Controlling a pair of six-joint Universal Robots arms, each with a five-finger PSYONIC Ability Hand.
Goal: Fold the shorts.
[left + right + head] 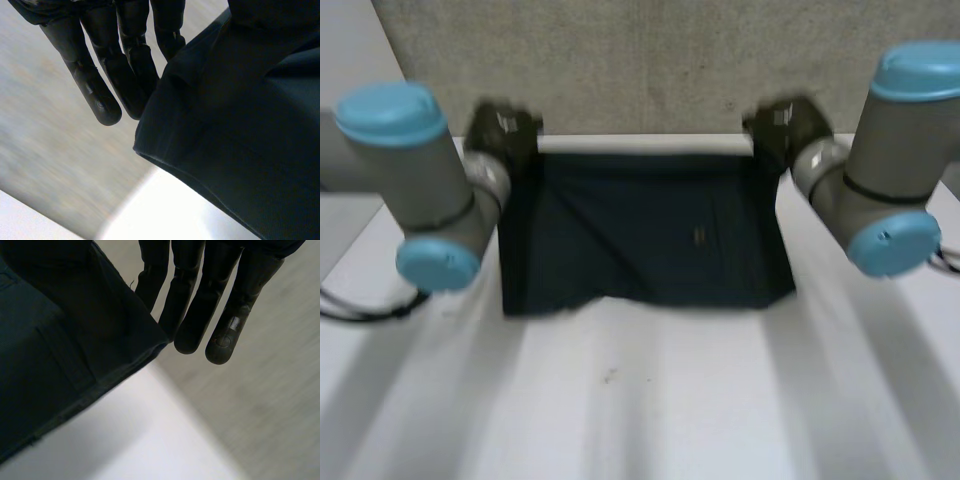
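The shorts [645, 235] hang spread above the table [640, 400], their far corners pinched by the straight-fingered left hand [125, 60] and right hand [200, 300].

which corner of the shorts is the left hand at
The far left corner of the shorts: the left hand is there, the right hand at the far right, both near corners hang free.
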